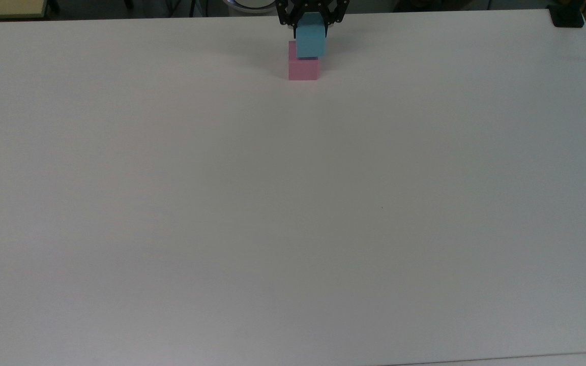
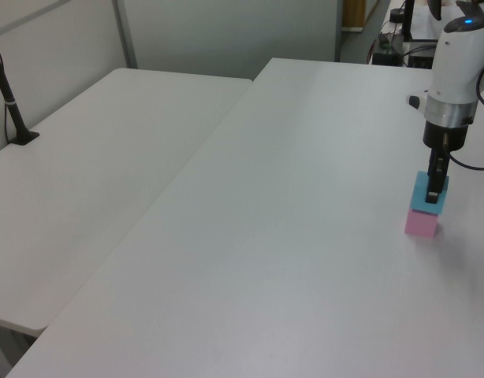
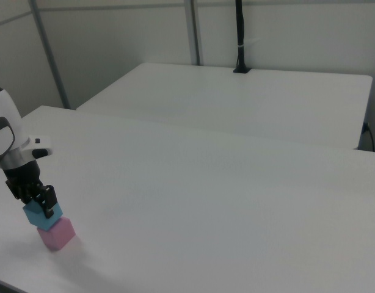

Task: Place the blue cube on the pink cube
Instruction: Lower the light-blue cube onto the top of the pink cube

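The pink cube [image 1: 303,69] [image 2: 421,224] [image 3: 57,234] stands on the white table near its far edge in the top view. The light-blue cube [image 1: 310,40] [image 2: 427,198] [image 3: 43,216] rests on top of it, shifted a little toward the top view's right. My gripper [image 1: 311,23] [image 2: 435,189] [image 3: 44,206] comes straight down from above and is shut on the blue cube, one black finger on each side.
The white table [image 1: 293,203] spreads wide in front of the cubes. A second white table [image 2: 92,173] [image 3: 236,104] adjoins it, with a black post [image 2: 7,94] [image 3: 240,36] clamped at its edge. A black clamp [image 1: 566,18] sits at the top view's far right corner.
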